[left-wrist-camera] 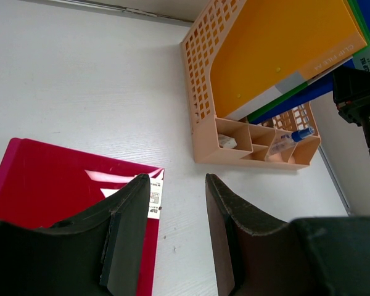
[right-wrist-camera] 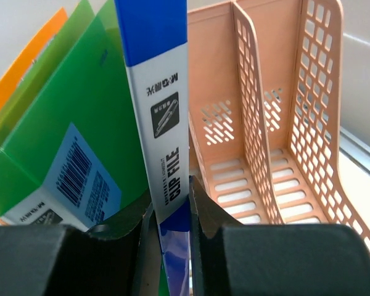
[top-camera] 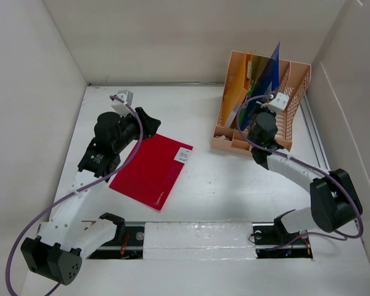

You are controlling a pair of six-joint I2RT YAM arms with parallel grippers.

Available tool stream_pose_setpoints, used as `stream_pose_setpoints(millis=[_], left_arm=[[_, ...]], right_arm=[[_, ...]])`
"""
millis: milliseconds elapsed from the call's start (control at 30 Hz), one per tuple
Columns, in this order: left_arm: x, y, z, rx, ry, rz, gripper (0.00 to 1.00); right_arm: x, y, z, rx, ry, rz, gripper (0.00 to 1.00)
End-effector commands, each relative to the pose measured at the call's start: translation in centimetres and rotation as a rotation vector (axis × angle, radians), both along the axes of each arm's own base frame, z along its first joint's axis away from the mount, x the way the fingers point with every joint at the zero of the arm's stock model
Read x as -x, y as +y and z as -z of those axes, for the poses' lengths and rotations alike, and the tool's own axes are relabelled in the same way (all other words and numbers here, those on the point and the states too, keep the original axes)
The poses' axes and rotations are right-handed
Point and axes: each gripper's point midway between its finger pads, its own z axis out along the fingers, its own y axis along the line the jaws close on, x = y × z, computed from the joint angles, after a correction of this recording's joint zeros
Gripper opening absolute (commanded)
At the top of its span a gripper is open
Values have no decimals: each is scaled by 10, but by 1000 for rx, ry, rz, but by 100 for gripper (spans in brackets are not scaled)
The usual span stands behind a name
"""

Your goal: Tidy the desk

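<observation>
Worktop (top-camera: 234, 197): white, walled, carries everything.
Left hand (left-wrist-camera: 177, 197): released, fingers apart, above red folder (top-camera: 149, 169) corner.
Right hand (right-wrist-camera: 171, 216): grasping blue clip file (right-wrist-camera: 163, 117), beside green folder (right-wrist-camera: 80, 123), at peach file rack (right-wrist-camera: 259, 142).

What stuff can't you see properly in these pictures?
- Right wrist view: the blue folder's bottom is hidden between the right gripper's fingers.
- Left wrist view: the red folder is cut off by the picture's edge and partly covered by the left gripper.
- Top view: the print on the red folder's label is too small to read.
- Top view: the right arm covers some of the rack's front pockets.
</observation>
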Motion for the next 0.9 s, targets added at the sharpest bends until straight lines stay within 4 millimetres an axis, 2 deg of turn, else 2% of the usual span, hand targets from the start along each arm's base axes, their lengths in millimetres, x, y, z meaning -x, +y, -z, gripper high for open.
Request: stream_pose_setpoints(millis=[0,33,67,167,200,233,367,467,567,600,700,733,800,833,867], left_arm=[[-4,0,-10,13,-43,-2,37],[-3,-1,-10,14,-41,6,37],[-3,-2,-10,16,-43,12,38],[-4,-1,-9,13,-41,1,39],[-4,-1,-10,14,-43,0,38],[-3,0,-11,13,-45,2,38],[-3,2,-14,16,-59,-9,39],[-2,1,-13,16,-57,-3,39],[-3,3,-14,13,-58,-19,39],[-3,3,-13,12,-55,-18,39],[-4,2,-12,12,-50,-12,39],[-4,3,-12,12,-54,-19,39],[-6,4,-11,9,-48,-29,39],[-5,3,-10,11,-43,-25,38],[-5,2,-11,17,-46,-21,38]], right_arm=[[7,8,-5,-21,3,-31,9],[7,13,-1,-6,42,-65,20],[5,16,-11,-20,31,-74,26],[5,27,-13,-30,55,-138,48],[4,30,-20,-40,47,-156,51],[5,38,-17,-39,68,-188,56],[3,54,-19,-48,98,-256,63],[7,51,-27,-78,113,-225,67],[22,47,-46,-143,87,-200,70],[32,43,-61,-183,51,-206,70],[51,51,-72,-275,4,-286,70],[62,60,-86,-302,-28,-371,64],[73,73,-78,-356,-27,-447,54],[80,79,-81,-379,-42,-490,34],[85,93,-70,-397,-12,-545,12]])
